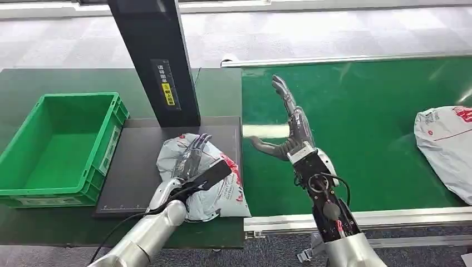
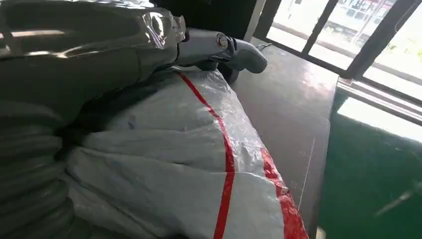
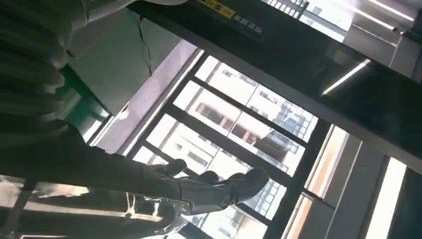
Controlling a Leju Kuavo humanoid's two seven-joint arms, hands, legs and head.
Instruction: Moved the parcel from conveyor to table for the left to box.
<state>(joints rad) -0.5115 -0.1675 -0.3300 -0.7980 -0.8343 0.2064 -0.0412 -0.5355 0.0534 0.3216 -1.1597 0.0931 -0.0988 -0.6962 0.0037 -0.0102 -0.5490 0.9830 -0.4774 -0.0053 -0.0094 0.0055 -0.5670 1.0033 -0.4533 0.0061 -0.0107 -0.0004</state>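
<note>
Lying under left hand [image 1: 192, 158] on dark mat [image 1: 133, 167]: crumpled grey parcel [image 1: 222, 192], red-striped, fingers resting atop, grasp unclear. Right hand [image 1: 286, 125] spread, holding nothing, beside parcel over green conveyor [image 1: 362, 139].

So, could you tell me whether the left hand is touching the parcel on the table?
Touching. In the head view the left hand lies on top of the parcel, and the left wrist view shows its thumb and cover pressed against the white wrapping.
</note>
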